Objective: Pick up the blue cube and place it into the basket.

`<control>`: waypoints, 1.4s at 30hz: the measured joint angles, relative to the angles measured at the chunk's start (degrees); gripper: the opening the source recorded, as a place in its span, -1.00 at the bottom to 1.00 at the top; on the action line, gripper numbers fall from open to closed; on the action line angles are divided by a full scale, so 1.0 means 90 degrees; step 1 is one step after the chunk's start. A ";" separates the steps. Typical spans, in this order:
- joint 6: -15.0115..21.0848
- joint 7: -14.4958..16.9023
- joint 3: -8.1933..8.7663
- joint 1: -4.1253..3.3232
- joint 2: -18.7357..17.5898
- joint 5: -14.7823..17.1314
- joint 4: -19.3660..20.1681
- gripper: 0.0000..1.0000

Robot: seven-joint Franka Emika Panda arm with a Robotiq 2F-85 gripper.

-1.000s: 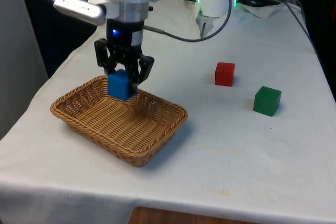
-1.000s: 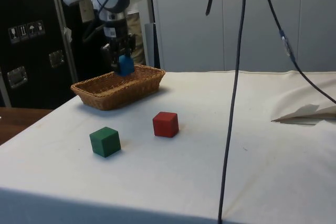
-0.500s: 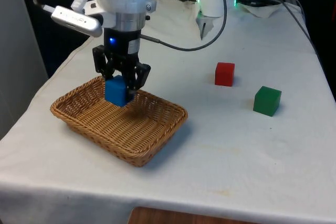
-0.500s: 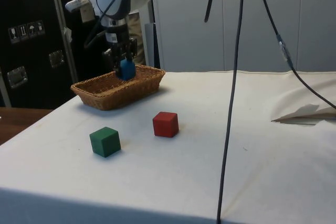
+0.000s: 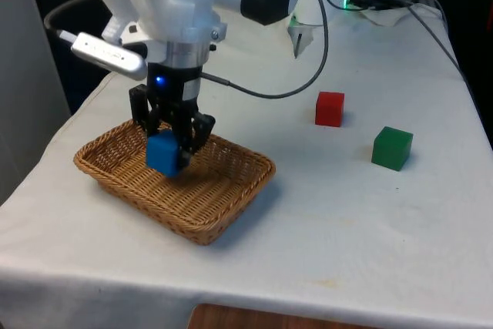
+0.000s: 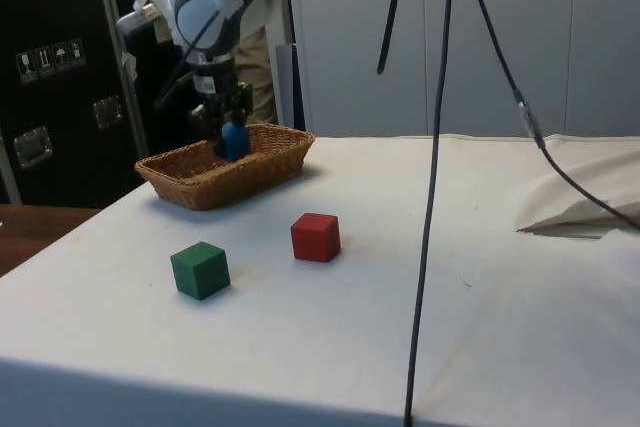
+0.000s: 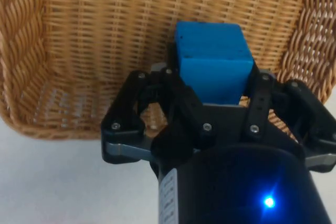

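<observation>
Gripper (image 5: 169, 138) is clamped on the blue cube (image 5: 163, 152), one finger on each side – the wrist view shows the cube (image 7: 211, 61) pinched between the fingers with the basket's woven floor (image 7: 105, 51) behind it. In the front view the cube hangs over the inside of the basket (image 5: 208, 225), toward its far end on the front view's left, low between the walls; whether it touches the weave, can't tell. The side view agrees: gripper (image 6: 228, 135) reaches down over the basket (image 6: 200, 187), cube (image 6: 234, 139) partly below the rim line.

Basket is a shallow rectangular wicker tray, sitting at an angle on the white cloth (image 5: 347, 221), on the front view's left half of the table.

Other items – red cube (image 5: 330, 109) and green cube (image 5: 392, 148) rest on the cloth on the front view's right, well apart from the basket, near each other but not touching. In the side view the green cube (image 6: 200, 269) sits nearer the camera than the red one (image 6: 315, 237).

A black cable (image 5: 262, 92) loops from the gripper body back toward the arm
</observation>
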State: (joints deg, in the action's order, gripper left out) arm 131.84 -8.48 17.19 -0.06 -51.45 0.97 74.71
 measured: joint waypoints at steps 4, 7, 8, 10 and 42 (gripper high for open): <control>0.0006 -0.0013 0.0000 0.0013 -0.0140 0.0000 -0.0140 -0.95; 0.0019 -0.0032 0.0000 0.0019 -0.0261 0.0000 -0.0236 -0.95; 0.0025 -0.0038 0.0000 0.0019 -0.0299 0.0000 -0.0267 -0.95; 0.0025 -0.0051 0.0006 0.0025 -0.0363 0.0000 -0.0325 -0.95; 0.0019 -0.0051 0.0013 0.0025 -0.0420 0.0000 -0.0369 1.00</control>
State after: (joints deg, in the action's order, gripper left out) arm 132.01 -8.94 17.30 0.17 -55.23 0.97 71.39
